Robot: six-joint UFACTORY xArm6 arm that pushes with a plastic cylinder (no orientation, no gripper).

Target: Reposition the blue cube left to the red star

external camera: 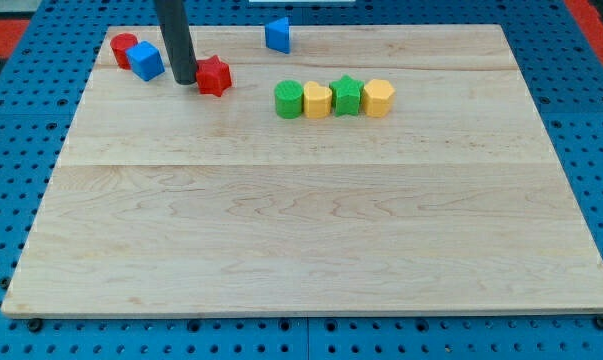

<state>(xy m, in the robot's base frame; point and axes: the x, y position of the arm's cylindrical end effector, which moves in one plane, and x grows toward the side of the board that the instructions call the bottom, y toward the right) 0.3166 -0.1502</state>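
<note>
The blue cube [145,61] sits near the board's top left corner, touching a red block [123,48] just to its upper left. The red star [214,75] lies to the cube's right. My tip [184,80] rests on the board between them, right against the star's left side and a short gap to the right of the cube. The rod rises out of the view's top.
A blue block [277,35] sits near the top edge. A row of four blocks lies right of the star: green [288,99], yellow [317,100], green star [348,95], yellow [379,97]. The wooden board [301,220] lies on a blue pegboard.
</note>
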